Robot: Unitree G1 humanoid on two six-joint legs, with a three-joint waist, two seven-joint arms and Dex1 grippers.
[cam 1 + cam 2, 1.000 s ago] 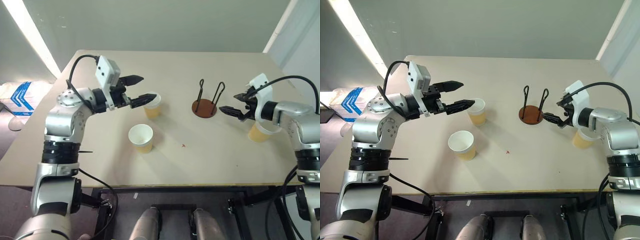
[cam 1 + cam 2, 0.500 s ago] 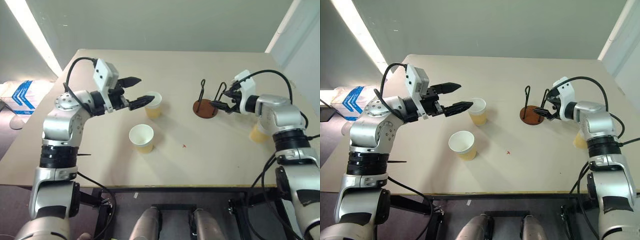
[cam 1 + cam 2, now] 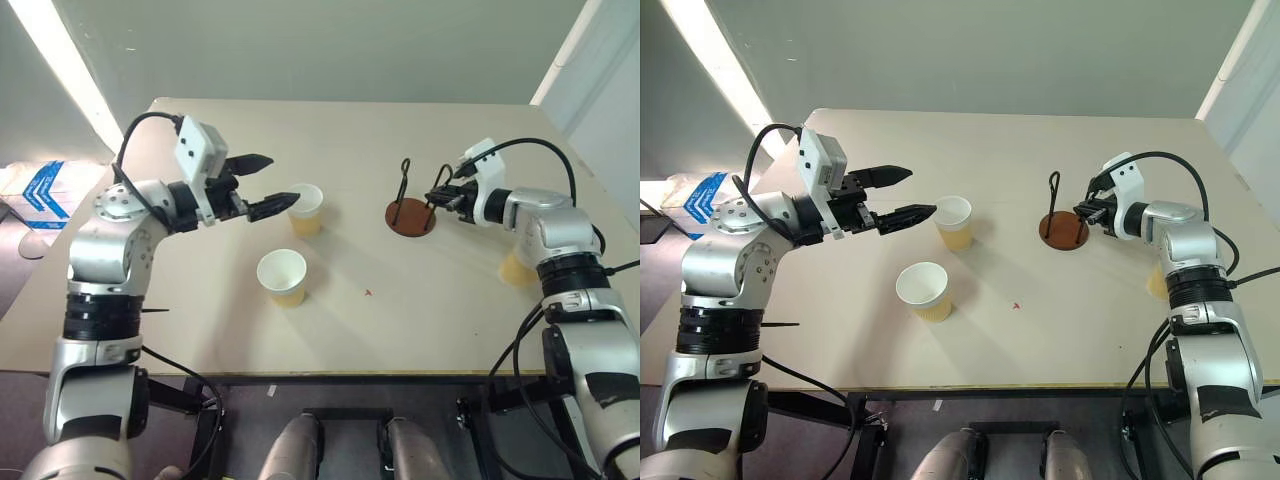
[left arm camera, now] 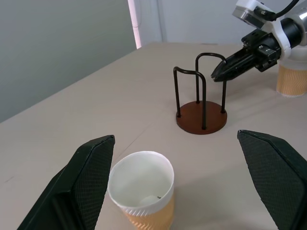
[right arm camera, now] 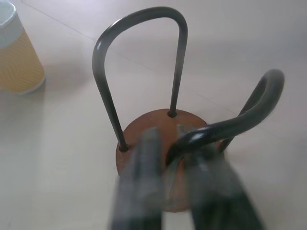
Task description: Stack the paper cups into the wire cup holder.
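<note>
No cup is in the wire cup holder [image 3: 410, 213] yet, so the stacking has not begun. The holder stands empty toward the right of the desk [image 3: 400, 330], its brown disc bare between the two black wire loops.

All three paper cups stand upright on the desk, apart from one another: the far cup [image 3: 305, 208] left of the holder, the near cup [image 3: 282, 276] closer to the desk's front edge, and the right-hand cup [image 3: 517, 268] partly hidden behind the right forearm.

The left claw [image 3: 268, 183] hovers with its fingers spread wide, the far cup just past its tips, gripping nothing. The right claw [image 3: 437, 199] is pinched closed on the nearer wire loop of the holder, seemingly to steady or shift it. Every cup is left to pick up and drop in.
</note>
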